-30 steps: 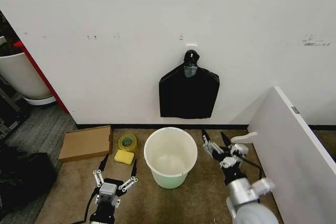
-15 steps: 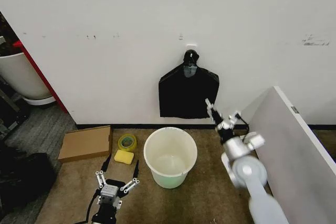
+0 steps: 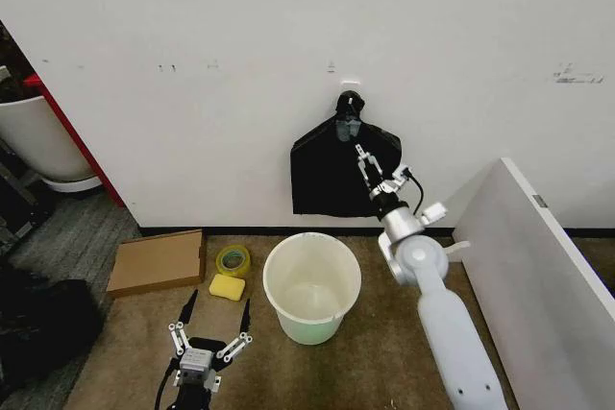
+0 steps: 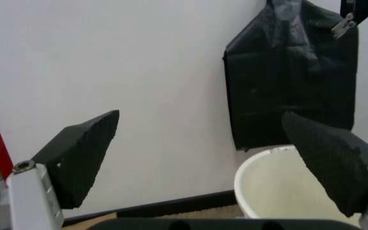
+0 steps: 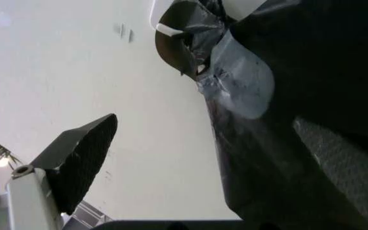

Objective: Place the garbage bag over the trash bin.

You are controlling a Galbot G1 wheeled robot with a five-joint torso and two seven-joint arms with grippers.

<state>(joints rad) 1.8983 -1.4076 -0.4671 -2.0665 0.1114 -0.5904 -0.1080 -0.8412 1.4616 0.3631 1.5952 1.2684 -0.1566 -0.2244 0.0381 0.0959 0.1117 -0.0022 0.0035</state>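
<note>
The right arm is stretched up toward the wall, and its right gripper (image 3: 375, 169) sits right in front of the bundle of bags (image 3: 332, 180) hanging from the wall hook (image 3: 350, 100). In the right wrist view the fingers are spread wide: one finger pad (image 5: 85, 160) stands clear against the bare wall, the other pad (image 5: 344, 165) lies over the black plastic, and the knotted top of the bundle (image 5: 232, 79) sits in the gap between them. Nothing is pinched yet; whether a pad actually touches the plastic I cannot tell.

Lower down, the left gripper (image 3: 209, 324) hangs well above the brown carpet (image 3: 365, 362), near the trash bin (image 3: 312, 285) on its left side. Its fingers are splayed wide too, with nothing between them; the left wrist view shows both dark pads (image 4: 82, 155) apart, with the wall, the bundle and the bin's rim beyond.

The bin stands upright on the carpet directly below the bundle, its white inside bare. Left of it lie a yellow sponge (image 3: 228, 287), a roll of tape (image 3: 233, 259) and a flat cardboard piece (image 3: 159, 261). A white board (image 3: 543, 276) leans at the right.
</note>
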